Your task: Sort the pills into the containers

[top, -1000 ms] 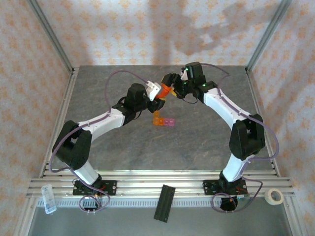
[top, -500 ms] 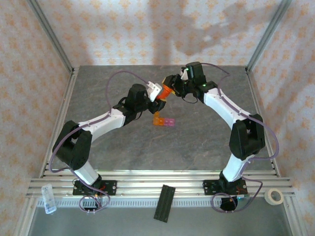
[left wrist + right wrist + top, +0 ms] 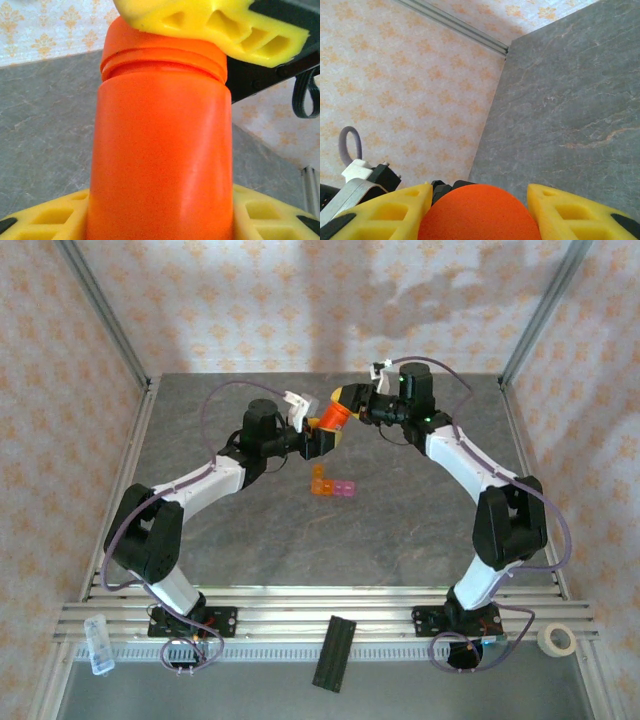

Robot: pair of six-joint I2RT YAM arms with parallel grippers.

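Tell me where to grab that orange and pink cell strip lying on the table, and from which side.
Come from above and pinch the cell strip across its narrow width, near where orange meets pink. It lies flat and low on the table, so a side approach would likely scrape the surface.

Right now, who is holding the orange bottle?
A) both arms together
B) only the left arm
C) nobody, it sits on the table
A: the left end effector clamps the body of the orange bottle, and the right end effector grips its top end.
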